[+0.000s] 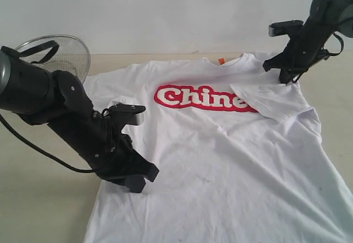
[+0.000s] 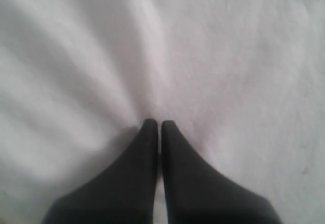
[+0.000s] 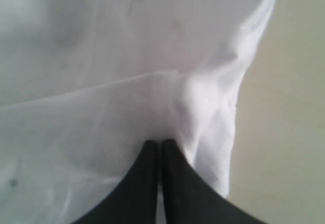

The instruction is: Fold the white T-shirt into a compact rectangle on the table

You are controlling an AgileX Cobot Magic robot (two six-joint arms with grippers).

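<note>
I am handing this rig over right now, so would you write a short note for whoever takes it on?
Left gripper: fingers shut on the white T-shirt near the edge on its own side. Creases run to the tips, so it seems to pinch cloth.
Right gripper: fingers shut at the shoulder on its side, on a fold of cloth.
Shirt: spread face up on the table, lettering partly showing.
Done: right-side sleeve folded in over the chest.
To do: fold in the left side, then fold the body into a compact rectangle.
</note>
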